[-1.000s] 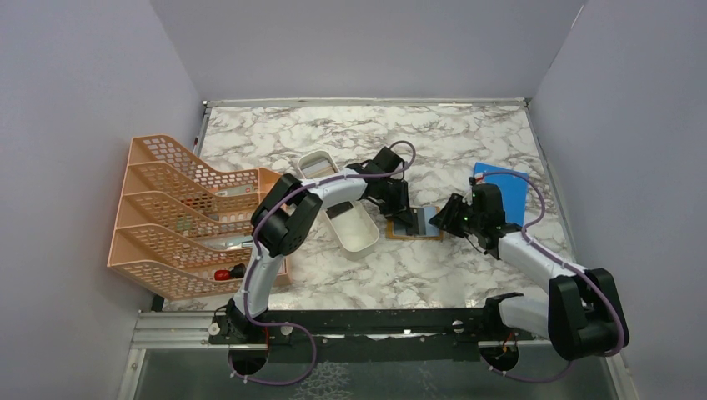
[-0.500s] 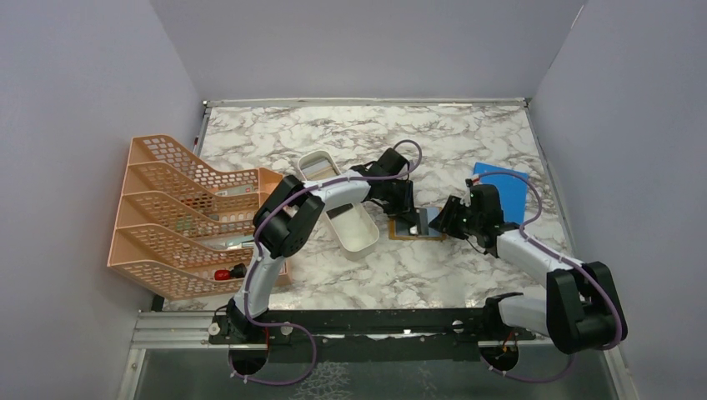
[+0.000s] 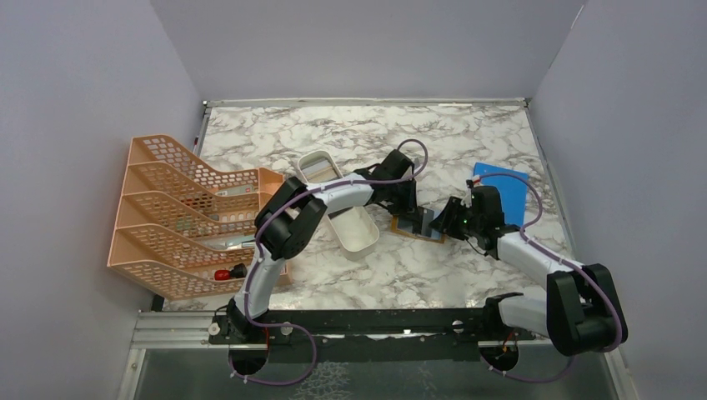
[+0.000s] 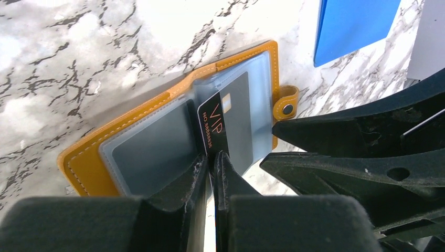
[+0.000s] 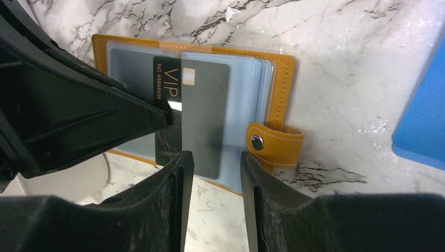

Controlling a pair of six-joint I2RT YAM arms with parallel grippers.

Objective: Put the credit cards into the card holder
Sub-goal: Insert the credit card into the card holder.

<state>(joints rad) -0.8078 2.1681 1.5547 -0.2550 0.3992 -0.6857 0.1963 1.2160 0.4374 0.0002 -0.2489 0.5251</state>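
The orange-tan card holder (image 3: 410, 228) lies open on the marble, grey clear pockets up; it also shows in the left wrist view (image 4: 84, 163) and the right wrist view (image 5: 286, 79). My left gripper (image 4: 212, 160) is shut on the near edge of a black "VIP" credit card (image 4: 212, 123), whose far part lies under a clear pocket sleeve (image 5: 204, 121). My right gripper (image 5: 215, 173) is open and empty, its fingers (image 5: 181, 178) just over the holder's near edge beside the snap tab (image 5: 257, 140). Both grippers meet over the holder (image 3: 425, 218). Another card is in the holder's left pocket.
A bright blue sheet (image 3: 504, 193) lies right of the holder. A long white tray (image 3: 350, 229) lies just left of it, under the left arm. A peach mesh file rack (image 3: 183, 217) stands at the far left. Grey walls enclose the table.
My left gripper has moved right with the black card, sliding it toward the pocket. The holder has turned slightly and shifted. The right gripper has stayed by the holder's right edge.
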